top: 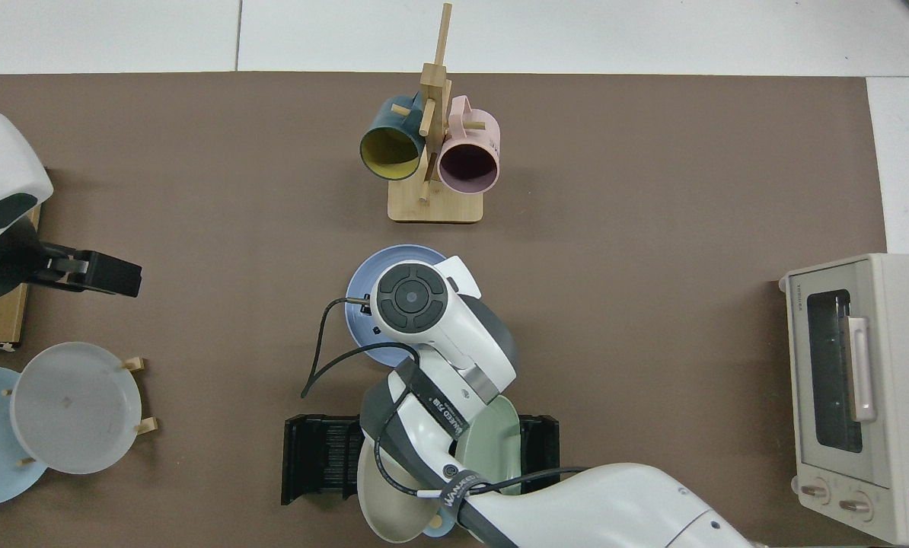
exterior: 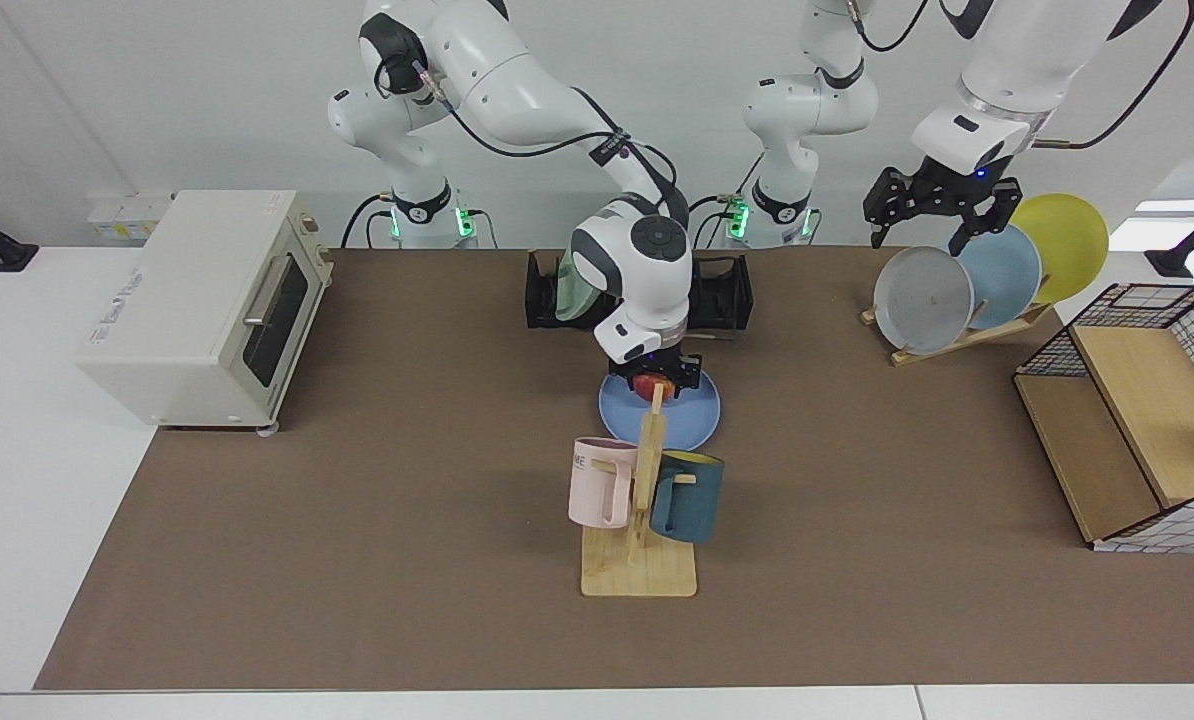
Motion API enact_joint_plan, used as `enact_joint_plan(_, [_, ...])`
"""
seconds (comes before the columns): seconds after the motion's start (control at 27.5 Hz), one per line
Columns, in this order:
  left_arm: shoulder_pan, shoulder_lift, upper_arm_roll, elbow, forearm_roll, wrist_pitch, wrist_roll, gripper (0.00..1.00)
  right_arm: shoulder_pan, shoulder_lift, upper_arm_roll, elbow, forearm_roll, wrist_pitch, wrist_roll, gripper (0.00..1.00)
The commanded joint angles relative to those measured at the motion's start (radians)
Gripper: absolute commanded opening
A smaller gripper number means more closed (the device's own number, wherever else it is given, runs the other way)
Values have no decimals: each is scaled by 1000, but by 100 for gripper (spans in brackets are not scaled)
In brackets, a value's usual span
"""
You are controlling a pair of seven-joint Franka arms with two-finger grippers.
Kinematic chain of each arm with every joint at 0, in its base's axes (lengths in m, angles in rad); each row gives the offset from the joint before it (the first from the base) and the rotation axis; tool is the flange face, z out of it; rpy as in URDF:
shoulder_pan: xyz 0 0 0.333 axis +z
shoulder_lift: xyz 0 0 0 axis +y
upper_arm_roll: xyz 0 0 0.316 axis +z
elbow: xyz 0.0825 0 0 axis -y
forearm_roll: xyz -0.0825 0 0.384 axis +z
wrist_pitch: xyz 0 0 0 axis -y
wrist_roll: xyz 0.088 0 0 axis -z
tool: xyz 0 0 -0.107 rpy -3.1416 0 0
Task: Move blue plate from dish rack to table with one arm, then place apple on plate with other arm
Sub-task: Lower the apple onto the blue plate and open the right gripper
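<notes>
The right arm, reaching in from its base at the facing view's left, held its right pincer (exterior: 660,379) low over the blue plate (exterior: 692,410), fingers clamped on the apple (exterior: 649,384). The red fruit sat just above or on the plate's far part; whether it touched the dish could not be told, as the wooden mug tree (exterior: 642,520) stood in front of it. The plate lay flat on the brown mat of the table (exterior: 357,500), between the mug tree and the black dish rack (exterior: 727,295), apart from both. From above, the arm's wrist covered most of the blue plate (top: 363,342), hiding the apple and pincer. A pale green plate (exterior: 569,290) stood upright in the rack.

The left arm waited off to the side, its left pincer (exterior: 942,215) hanging with fingers spread wide above the grey plate (exterior: 922,300) in the slanted wooden rack, holding nothing. A sky-blue plate (exterior: 1007,270) and a yellow plate (exterior: 1067,240) leaned behind it. A cream toaster oven (exterior: 197,310) stood at the mat's other end.
</notes>
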Motion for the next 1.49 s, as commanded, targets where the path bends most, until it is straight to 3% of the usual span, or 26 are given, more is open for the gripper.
enact_joint_plan(0.0, [0,-8,-1,15,7,-26,-9,100,-15,34,16,45,-21,-16,8,0])
enact_joint_plan(0.11, [0,-11,-1,15,7,-26,-9,100,-12,39,16,45,-22,-16,8,0])
enact_joint_plan(0.15, [2,-12,0,15,7,-26,-9,100,-12,39,16,45,-22,-18,6,14])
enact_joint_plan(0.25, [0,-12,0,15,7,-27,-9,100,-15,39,16,45,-21,-22,0,100])
enact_joint_plan(0.66, [0,-14,0,15,5,-27,-9,100,-23,22,18,138,-13,-171,-2,100])
enact_joint_plan(1.02, [0,-15,0,17,5,-27,-9,100,-81,-90,21,138,8,-232,-38,100])
enact_joint_plan(1.2, [0,-15,0,17,7,-27,-9,100,-126,-162,19,83,16,-231,-117,100])
enact_joint_plan(1.46, [0,-19,0,15,7,-27,-9,100,-242,-317,19,-81,15,-234,-325,100])
